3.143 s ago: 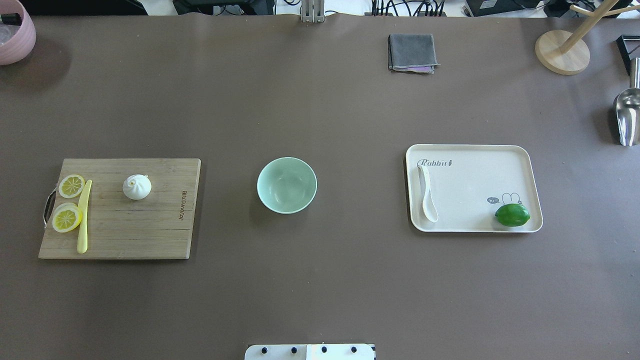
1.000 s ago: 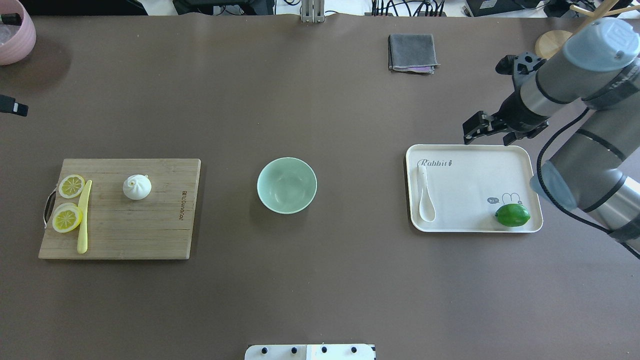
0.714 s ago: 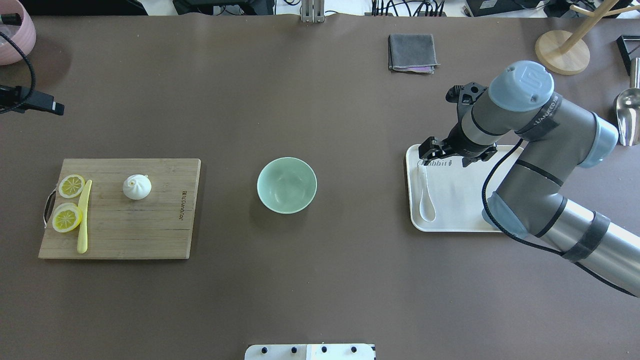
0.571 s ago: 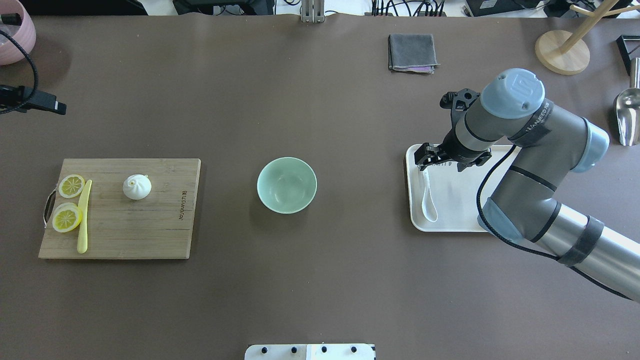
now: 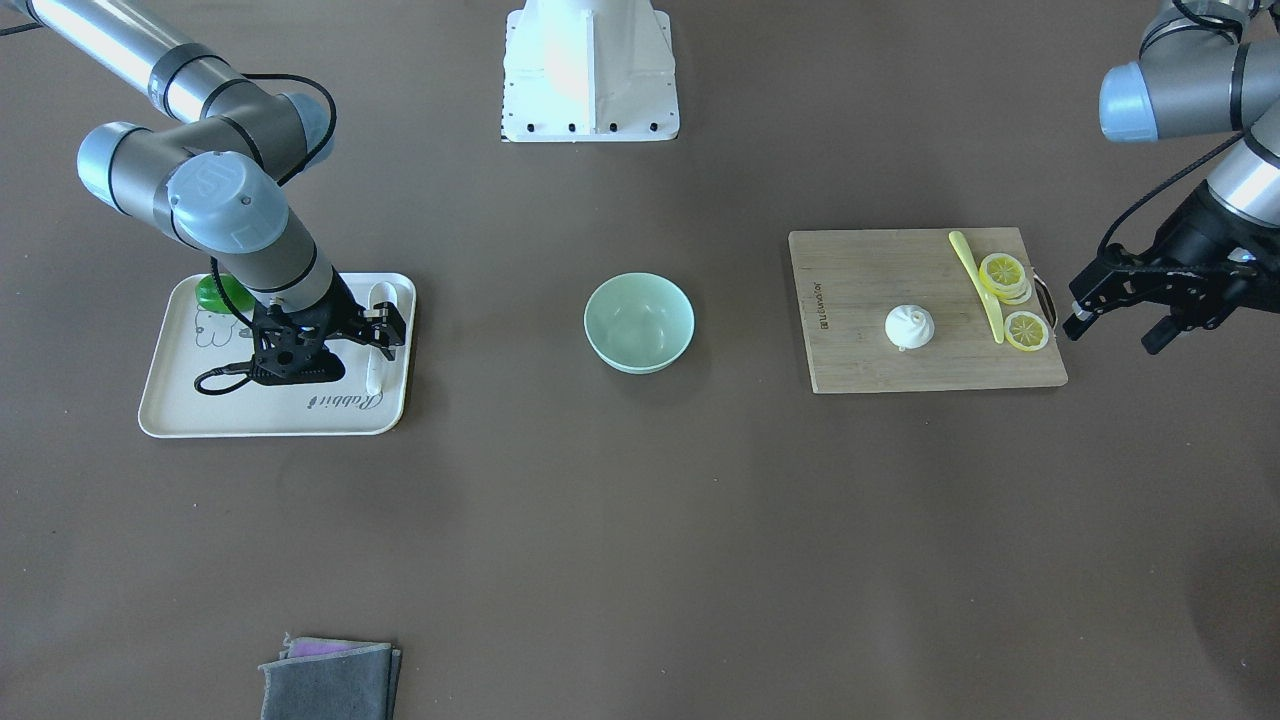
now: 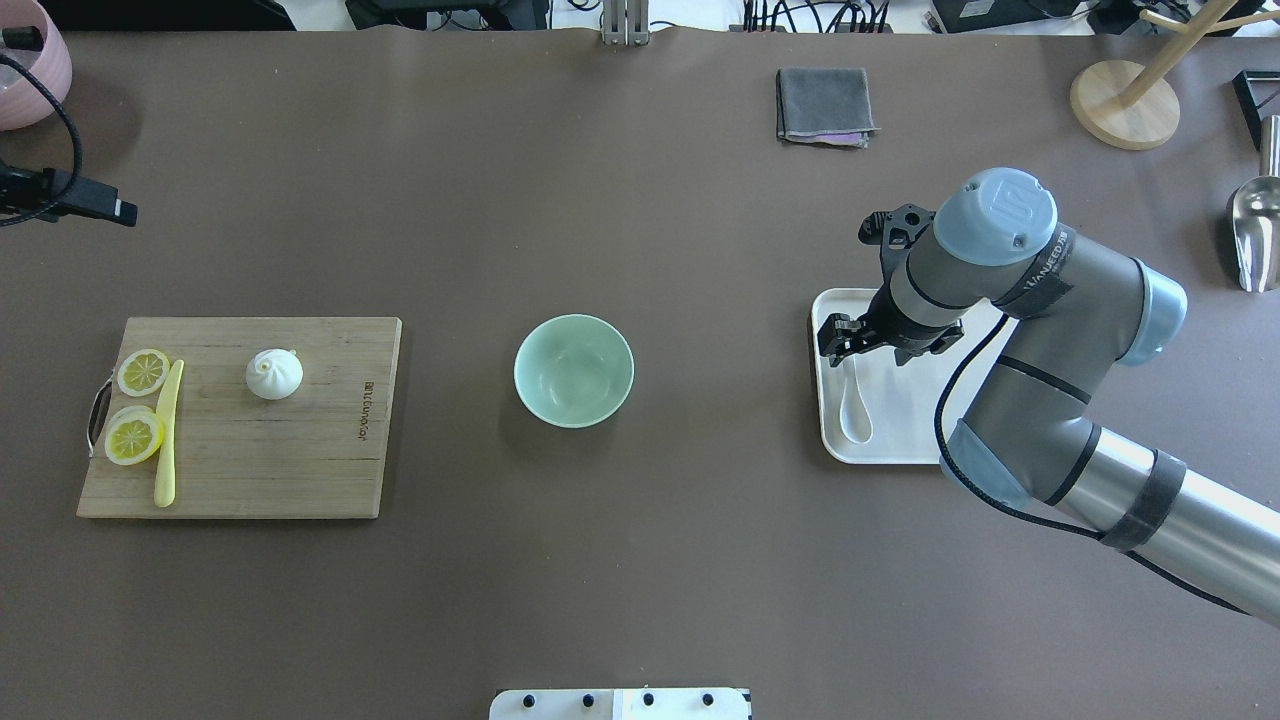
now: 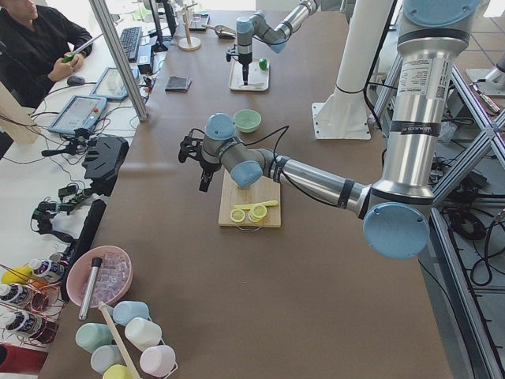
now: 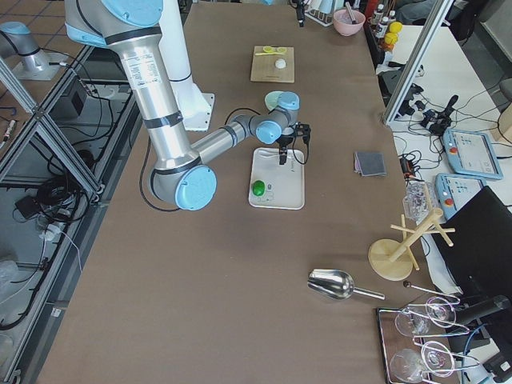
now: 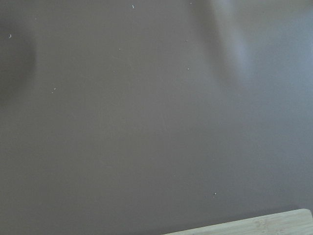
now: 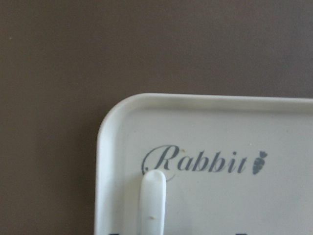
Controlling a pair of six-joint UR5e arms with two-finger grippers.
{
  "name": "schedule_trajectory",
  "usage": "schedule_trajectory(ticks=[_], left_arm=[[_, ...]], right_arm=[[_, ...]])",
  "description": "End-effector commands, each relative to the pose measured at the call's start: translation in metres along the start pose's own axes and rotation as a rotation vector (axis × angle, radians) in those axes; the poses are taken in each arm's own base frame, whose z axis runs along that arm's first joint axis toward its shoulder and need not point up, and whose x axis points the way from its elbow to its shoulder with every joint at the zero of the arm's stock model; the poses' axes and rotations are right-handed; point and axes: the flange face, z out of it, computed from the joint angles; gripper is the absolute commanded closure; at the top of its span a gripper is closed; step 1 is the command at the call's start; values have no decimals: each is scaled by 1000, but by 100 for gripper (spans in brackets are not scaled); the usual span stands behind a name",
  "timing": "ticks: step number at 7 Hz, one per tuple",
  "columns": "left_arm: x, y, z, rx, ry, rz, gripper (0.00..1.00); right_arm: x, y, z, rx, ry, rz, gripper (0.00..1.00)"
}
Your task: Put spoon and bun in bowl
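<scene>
Spoon pickup is your step in hand. The right gripper (image 6: pixel 865 347) hangs over the tray (image 6: pixel 880 457) with its jaws wide apart and holding nothing. The handle of the spoon (image 6: pixel 855 415) lies roughly between them, along the rim nearest the bowl (image 6: pixel 573 371). The gripper sits low, close to the tray. The bowl is empty, and the bun (image 6: pixel 273 374) waits on the board (image 6: pixel 300 450), well apart from it. The left gripper (image 5: pixel 1115 330) is open too, empty, over bare table just off the board's end. Next you likely need to lower squarely and close across the handle. Mind the finger on the rim side, which has little room.
</scene>
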Motion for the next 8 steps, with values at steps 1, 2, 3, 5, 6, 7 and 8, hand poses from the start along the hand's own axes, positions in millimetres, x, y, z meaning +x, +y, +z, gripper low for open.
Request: schedule_trajectory(ticks=[1,2,3,5,6,7,8], left_arm=[[2,-2,0,1,3,2,2],[2,-1,0,-1,5,2,2],[2,-1,-1,-1,7,3,2],[1,-1,0,0,4,2,2],[1,-1,0,0,4,2,2],[1,-1,0,0,4,2,2],[1,-2,0,1,3,2,2]], right_arm=[[-5,6,6,-8,2,-10,25],[-5,6,8,-9,3,-12,29],[-5,6,8,-10,5,-10,59],[-15,5,8,-10,-2,-18,100],[-17,4,8,-10,-4,-16,100],[-18,4,7,-8,-6,-13,100],[-26,-5,-6,9,-25,-10,100]])
